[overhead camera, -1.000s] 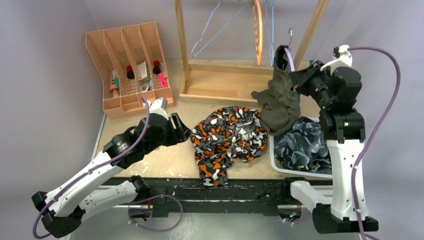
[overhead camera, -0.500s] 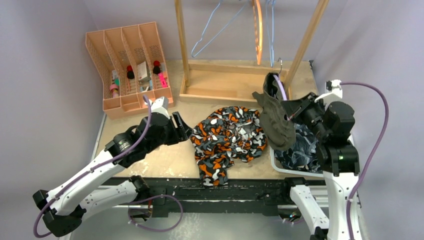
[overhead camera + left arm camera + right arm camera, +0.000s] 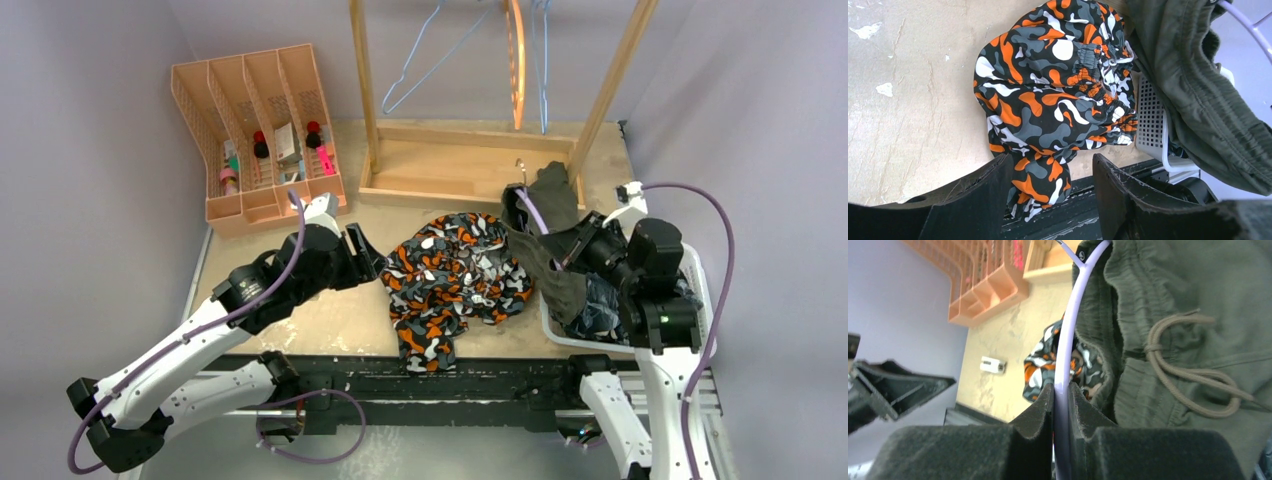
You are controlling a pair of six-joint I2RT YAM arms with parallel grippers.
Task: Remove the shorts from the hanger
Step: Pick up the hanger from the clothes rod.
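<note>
Left gripper (image 3: pixel 368 258) stands about half open with nothing between its jaws, high over the tan table top (image 3: pixel 330 310) and facing right. Directly to its right, just past the fingertips, lie the orange, white and black camouflage fabric shorts (image 3: pixel 1048 100), crumpled on the table and free of any hanger. They sit between this gripper and the piece that matters now.

Further right are the olive-green fabric shorts (image 3: pixel 1188 305), which have a knotted cord drawstring (image 3: pixel 1178 375) and are threaded on a pale lilac wire hanger (image 3: pixel 1068 330). The hanger's long axis runs from its hook at the far left to the near right, and the cloth drapes along it towards the near edge, over the left rim of a white mesh basket (image 3: pixel 700 290). Dark blue-grey patterned shorts (image 3: pixel 600 305) lie inside that basket.

Right gripper (image 3: pixel 1060 390) is pinched closed on the hanger's wire, gripping metal only (the olive cloth hangs beside its fingers, not between them).

So the right arm is the nearer one but is occupied as the holder. The free left gripper would have to reach rightward over the camouflage pile and take the olive cloth, then draw it off along the wire.
</note>
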